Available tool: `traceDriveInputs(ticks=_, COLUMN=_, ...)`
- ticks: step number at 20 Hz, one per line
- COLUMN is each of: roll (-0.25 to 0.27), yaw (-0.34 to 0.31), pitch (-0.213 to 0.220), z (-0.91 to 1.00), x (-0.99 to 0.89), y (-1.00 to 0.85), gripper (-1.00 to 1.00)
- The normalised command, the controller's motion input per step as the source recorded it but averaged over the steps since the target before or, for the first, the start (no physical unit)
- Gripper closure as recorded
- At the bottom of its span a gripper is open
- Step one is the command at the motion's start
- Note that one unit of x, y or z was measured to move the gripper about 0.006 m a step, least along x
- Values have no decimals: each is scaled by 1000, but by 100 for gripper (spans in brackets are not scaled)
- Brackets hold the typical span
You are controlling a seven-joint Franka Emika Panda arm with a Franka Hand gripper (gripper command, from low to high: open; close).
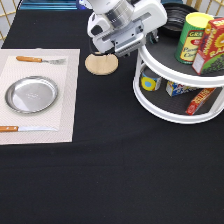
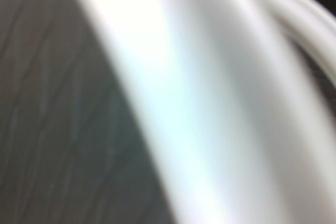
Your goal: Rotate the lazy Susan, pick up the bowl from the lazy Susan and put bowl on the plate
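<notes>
Reaching step in hand, judged from the layout: bowl (image 1: 174,18) not yet lifted, lying on the upper tier of the lazy Susan (image 1: 170,114), at the exterior view's top, partly hidden behind the robot hand and just beside a green can (image 1: 193,36). Next to that can, a red box (image 1: 214,46) at the exterior view's right edge. On the lower tier, 1 small can (image 1: 149,82) and 2 cartons, too small to read.

Gripper (image 1: 129,46) hanging at the exterior view's top centre, close against the left side of the upper tier, above a wooden coaster (image 1: 101,64). Wide or narrow: cannot tell, because of the hand's own white body in the way. Nothing seen in its hold. In the wrist view only a broad white curved band beside a dark grey surface, probably the turntable's rim from very near.

Plate (image 1: 31,94) bare, well apart at the exterior view's left, on a pale placemat (image 1: 66,116) between a fork (image 1: 42,60) and a knife (image 1: 25,128).

Called for by this step, as a judgement: a hold on the bowl's near rim, with care for the raised white edge and the green can so close.
</notes>
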Motion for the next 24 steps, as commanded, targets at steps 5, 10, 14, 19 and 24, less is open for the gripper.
traceDriveInputs(ticks=5, roll=-119, yaw=23, pitch=38, z=220, x=775, y=410, gripper=-100)
traceDriveInputs(ticks=10, roll=-83, yaw=87, pitch=27, z=425, x=466, y=310, gripper=-100)
traceDriveInputs(ticks=14, roll=-99, yaw=14, pitch=-11, z=906, x=-111, y=-49, gripper=-100)
traceDriveInputs(ticks=19, roll=-114, yaw=-12, pitch=-46, z=988, x=-457, y=-146, gripper=-100)
traceDriveInputs(ticks=24, roll=-221, yaw=-29, pitch=-107, z=724, x=-589, y=-2, gripper=-100)
